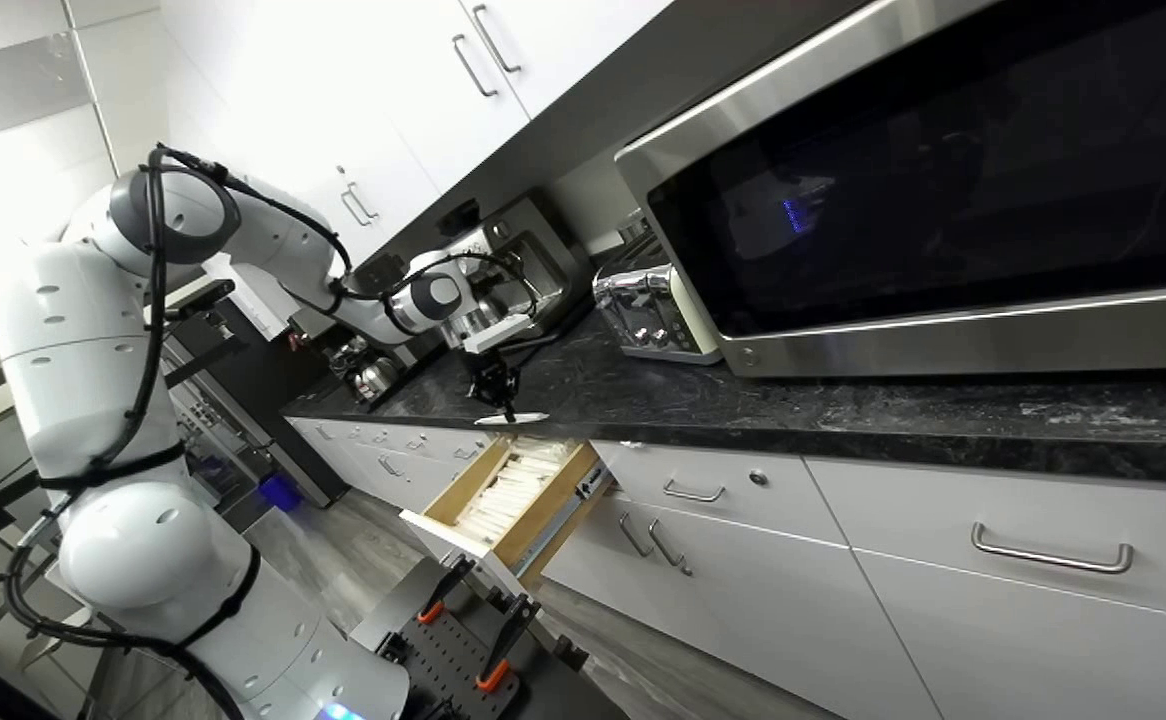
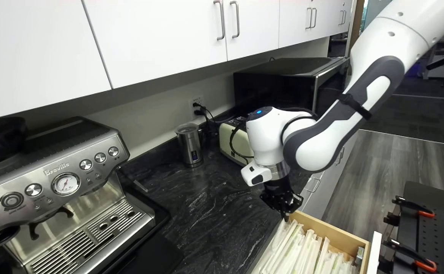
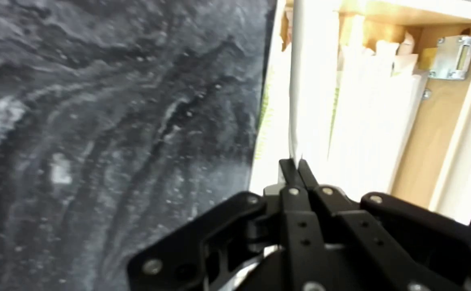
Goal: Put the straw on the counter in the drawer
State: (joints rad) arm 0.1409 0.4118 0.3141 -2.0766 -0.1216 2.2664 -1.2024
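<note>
Nearest the lens, along the foot of the wrist view: the gripper, closed, with a wrapped straw pinched at the fingertips. Points downward in both exterior views. Grips the straw partway along rather than by an end, with white wrapper showing to both sides of the fingers in an exterior view.

Long axis of the held straw: roughly parallel to the front edge of the counter. Beneath it in the wrist view: the open drawer, with a pile of other wrapped straws laid much the same way. Hence, probably, no need for a turn of the wrist.

Hovers close to the counter side of that opening, with the fingertips just past the stone edge and over the pile in the wrist view. Depth of the gap down to the pile: hard to tell from these angles.

Looks like the closing part of the task, with the straw not yet let go. Calls, most likely, for a slight shift outward from the counter, a drop, then a parting of the fingers. Worth watching: any catch of a straw end on the stone edge or a drawer wall.
</note>
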